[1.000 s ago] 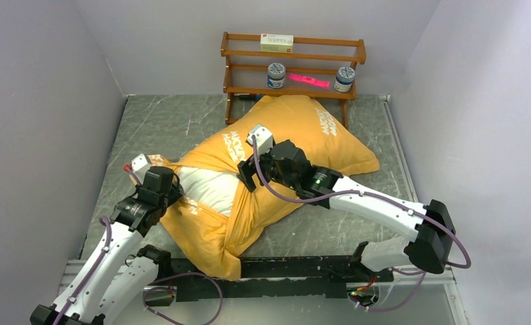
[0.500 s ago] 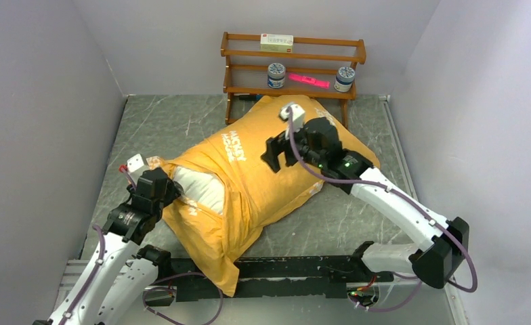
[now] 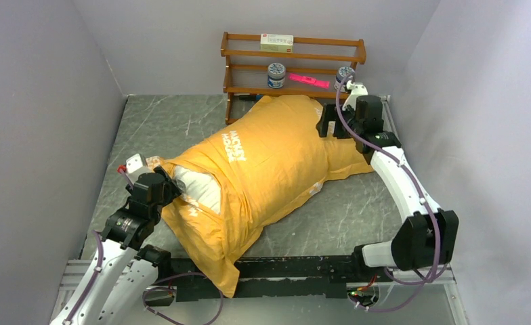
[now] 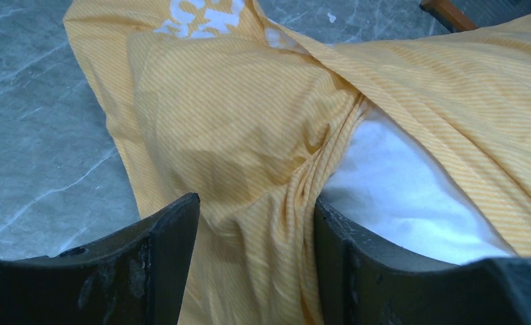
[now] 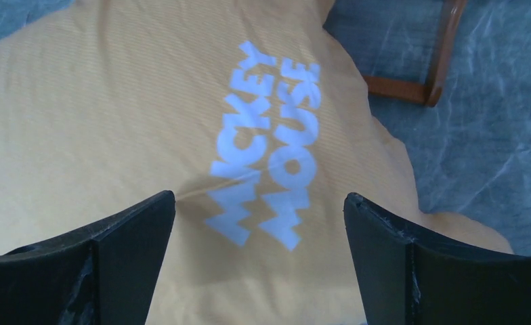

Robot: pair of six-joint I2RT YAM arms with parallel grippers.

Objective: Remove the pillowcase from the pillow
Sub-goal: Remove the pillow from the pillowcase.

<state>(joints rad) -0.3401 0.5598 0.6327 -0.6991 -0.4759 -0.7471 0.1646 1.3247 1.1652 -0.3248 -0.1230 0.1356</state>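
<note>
R gripper (image 5: pixel 259 200) hung w/ jaws wide apart over pillowcase (image 5: pixel 100 115), white "MICKEY MOUSE" lettering (image 5: pixel 266 145) centred beneath, wooden rack foot (image 5: pixel 412 89) top-right.

We see the orange-yellow pillowcase (image 3: pixel 269 162), "MICKEY MOUSE" lettering up, lying diagonally across the table (image 3: pixel 161 122), with the white pillow (image 3: pixel 198 189) bulging from its near-left opening.

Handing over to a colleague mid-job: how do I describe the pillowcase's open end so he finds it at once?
Find the big orange-yellow pillowcase sprawled across the table. Follow it to its near-left end, by the left claw. There the fabric gapes and the plump white pillow bulges out, unlike the flat white lettering elsewhere.
</note>
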